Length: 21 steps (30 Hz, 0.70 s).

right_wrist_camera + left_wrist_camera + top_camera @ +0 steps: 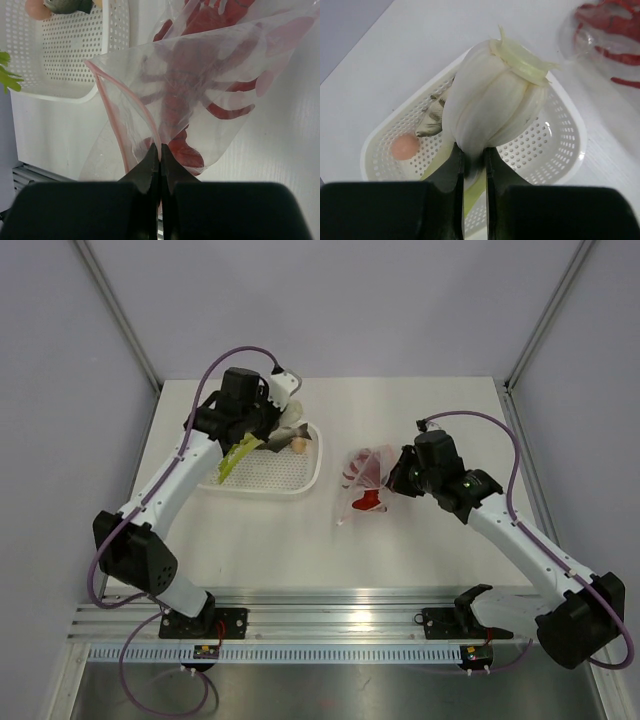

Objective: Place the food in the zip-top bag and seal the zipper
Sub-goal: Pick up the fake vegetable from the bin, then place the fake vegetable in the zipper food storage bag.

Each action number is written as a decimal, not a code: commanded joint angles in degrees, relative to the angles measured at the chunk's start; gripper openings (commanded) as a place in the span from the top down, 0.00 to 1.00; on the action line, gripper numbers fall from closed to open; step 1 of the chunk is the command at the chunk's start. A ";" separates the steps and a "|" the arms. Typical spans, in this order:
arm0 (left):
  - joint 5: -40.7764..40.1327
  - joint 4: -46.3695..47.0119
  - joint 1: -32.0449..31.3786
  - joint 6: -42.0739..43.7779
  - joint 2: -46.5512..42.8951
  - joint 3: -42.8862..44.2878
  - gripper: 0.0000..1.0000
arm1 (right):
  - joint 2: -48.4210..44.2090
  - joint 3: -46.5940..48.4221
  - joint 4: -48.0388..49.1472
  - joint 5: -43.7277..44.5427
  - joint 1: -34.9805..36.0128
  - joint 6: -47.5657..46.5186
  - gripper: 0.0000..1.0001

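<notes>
The basket [305,478] is white plastic, a rounded-corner tray pierced all over with small holes. Over it, the vegetable [495,100] is smooth and glossy: a fat white bulb of ribbed stalks with a pale yellow-green cut end, running back to thin green leaves [235,458]. In the basket lie a matt peach ball [405,146] and, touching it, a grey fish [432,117] with a scaly surface.

To the basket's right, apart from it on the white table [400,570], is the bag [368,480]: clear, crinkled film with a pink tint, its mouth held open in a loop. The zipper [107,95] is a thin pink strip curving along that mouth edge. A red lobster [195,90], with splayed legs, shows through the film.

The left arm reaches forward from its base and bends over the basket's far left part. The left gripper [472,165] is pinched narrow on the vegetable where stalk meets leaf, bulb pointing away from the wrist.

The right arm stretches left across the table toward the basket, wrist angled down. The right gripper [160,155] has its black fingers pressed together on the bag's edge, on the side away from the basket, beside the zipper.
</notes>
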 commanded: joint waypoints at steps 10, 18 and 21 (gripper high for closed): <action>14.78 16.30 -0.11 -19.27 -21.93 -4.29 1.00 | 4.31 4.83 4.49 -2.52 -0.23 4.16 1.00; 30.76 45.29 -0.20 -34.44 -36.36 -17.22 1.00 | 6.77 12.99 0.20 -2.08 -0.23 4.51 1.00; 35.61 54.18 -0.20 -42.54 -36.72 -18.89 1.00 | 8.62 17.22 -2.36 -2.17 -0.23 4.43 1.00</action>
